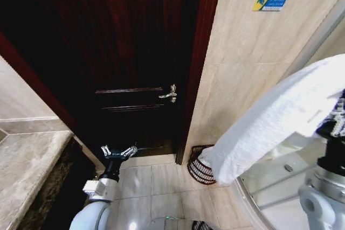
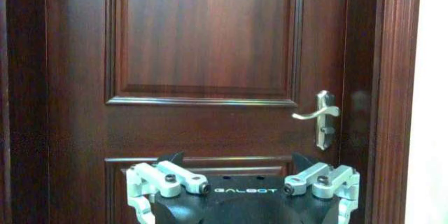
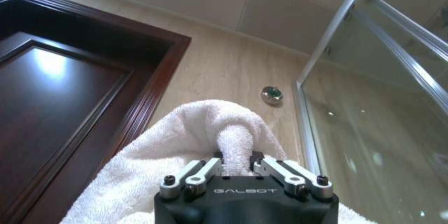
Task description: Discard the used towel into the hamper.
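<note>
In the head view the white towel (image 1: 275, 125) hangs from my raised right gripper (image 1: 337, 116) at the right edge and drapes down to the left. Its lower end hangs in front of the hamper (image 1: 197, 169), a dark openwork basket on the floor by the door frame, and hides part of it. In the right wrist view my right gripper (image 3: 236, 165) is shut on a fold of the towel (image 3: 203, 135). My left gripper (image 1: 119, 152) is held low in front of the door, open with nothing in it; its fingertips (image 2: 171, 157) are spread wide apart.
A dark wooden door (image 1: 129, 52) with a metal handle (image 1: 170, 94) stands shut ahead. A marble counter (image 1: 27, 171) runs along the left. The curved glass shower enclosure (image 1: 280, 184) is at the right. Pale floor tiles (image 1: 161, 187) lie between me and the basket.
</note>
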